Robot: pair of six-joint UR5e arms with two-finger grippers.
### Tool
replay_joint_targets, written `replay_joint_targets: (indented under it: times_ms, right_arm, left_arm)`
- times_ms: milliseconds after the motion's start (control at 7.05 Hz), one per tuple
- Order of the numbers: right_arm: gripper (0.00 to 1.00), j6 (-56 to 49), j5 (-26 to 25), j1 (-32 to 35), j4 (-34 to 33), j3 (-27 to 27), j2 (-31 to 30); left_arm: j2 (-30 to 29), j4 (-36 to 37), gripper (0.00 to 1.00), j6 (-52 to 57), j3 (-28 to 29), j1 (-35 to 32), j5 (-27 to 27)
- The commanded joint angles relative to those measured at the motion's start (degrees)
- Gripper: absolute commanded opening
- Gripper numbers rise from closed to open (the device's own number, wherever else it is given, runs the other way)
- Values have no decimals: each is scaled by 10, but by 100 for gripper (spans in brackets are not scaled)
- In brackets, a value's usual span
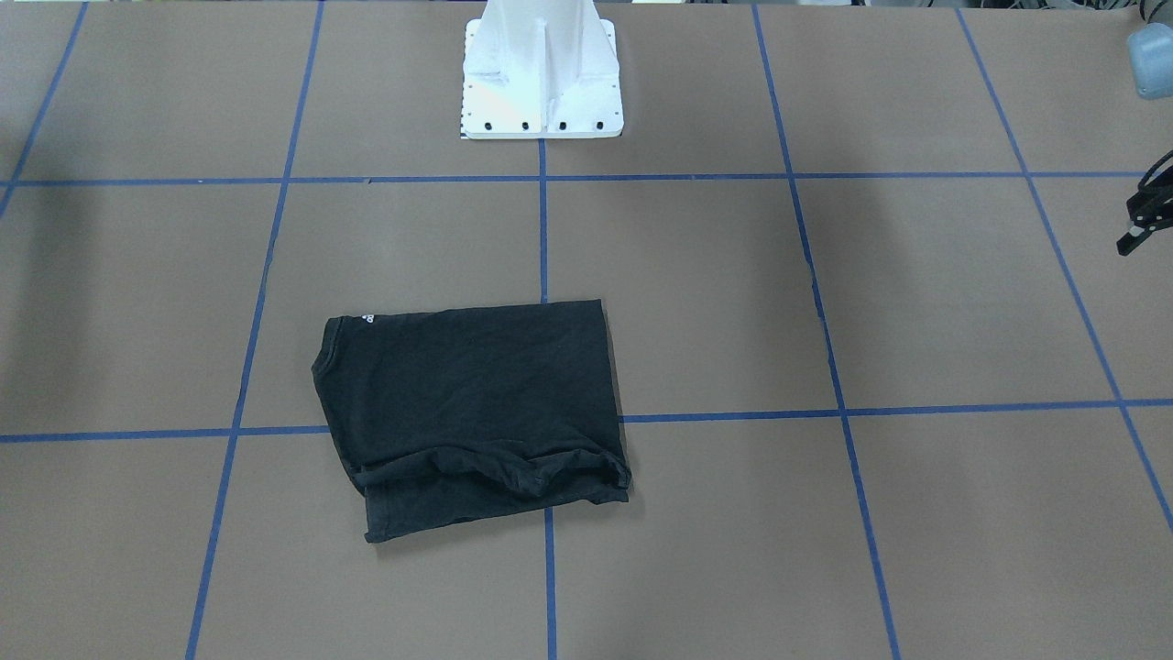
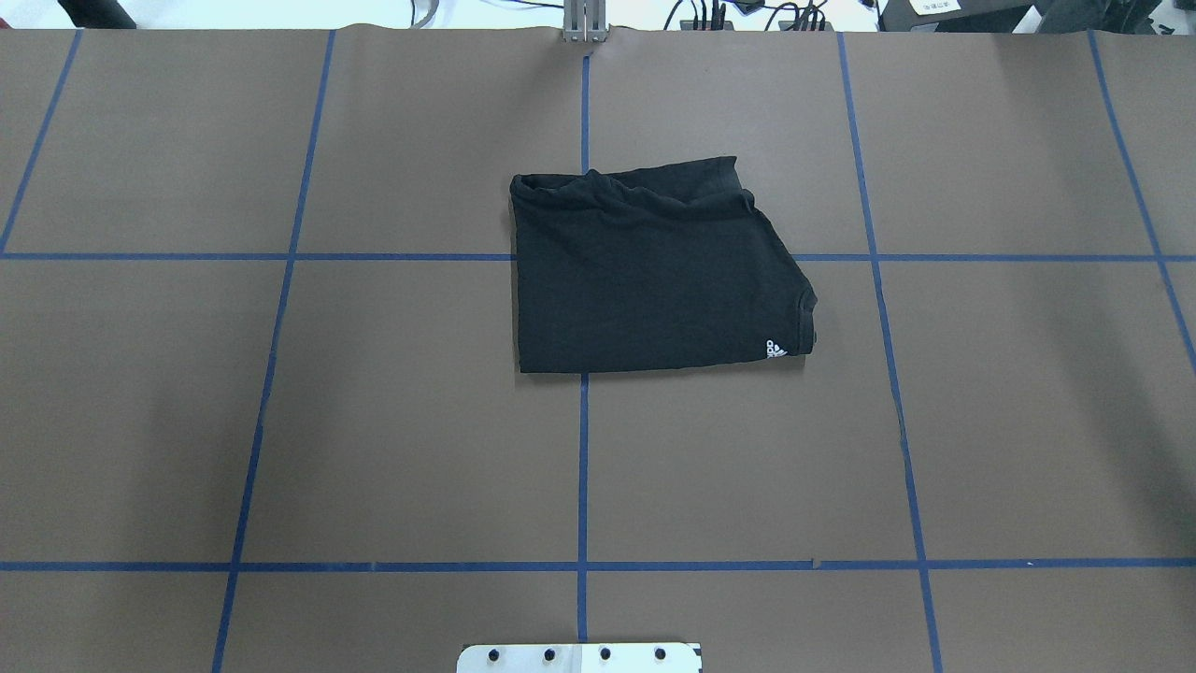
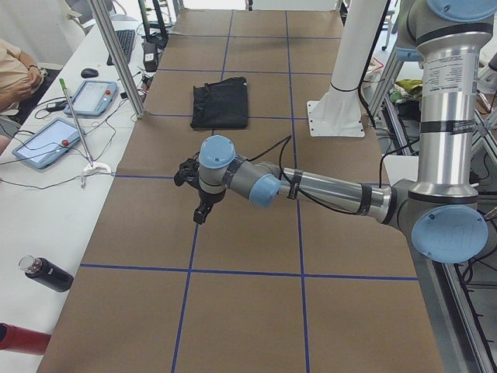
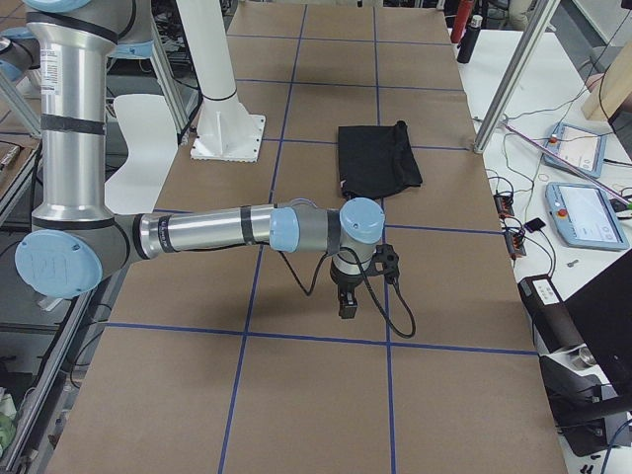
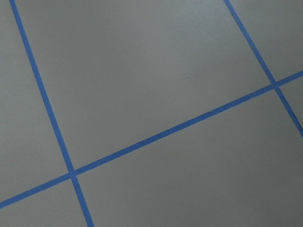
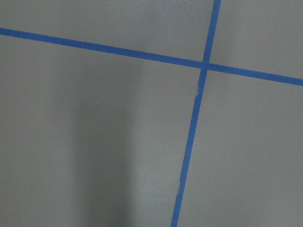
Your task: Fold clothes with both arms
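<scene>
The black T-shirt (image 1: 467, 403) lies folded into a rough rectangle near the table's middle, plain black side up, with a small white logo (image 2: 775, 349) at one corner. It also shows in the overhead view (image 2: 645, 280) and both side views (image 3: 220, 101) (image 4: 377, 158). My left gripper (image 3: 200, 214) hangs over bare table far from the shirt; only part of it shows at the front view's right edge (image 1: 1141, 225), and I cannot tell if it is open or shut. My right gripper (image 4: 348, 306) points down over bare table, apart from the shirt; I cannot tell its state.
The white pedestal (image 1: 541, 73) stands at the robot's side of the table. Blue tape lines (image 2: 583, 467) grid the brown surface. A side table holds tablets (image 3: 46, 144) and a black bottle (image 3: 46, 273). Metal posts (image 3: 116, 58) stand at the table's edge.
</scene>
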Motion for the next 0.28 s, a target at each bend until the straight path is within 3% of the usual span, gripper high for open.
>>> replay_joint_targets:
  times_ms: [0, 142]
  right_arm:
    - [100, 0, -3, 0, 0, 0, -2]
    - [100, 0, -3, 0, 0, 0, -2]
  left_arm:
    - [3, 1, 100, 0, 1, 0, -2]
    - [5, 1, 100, 0, 0, 0, -3]
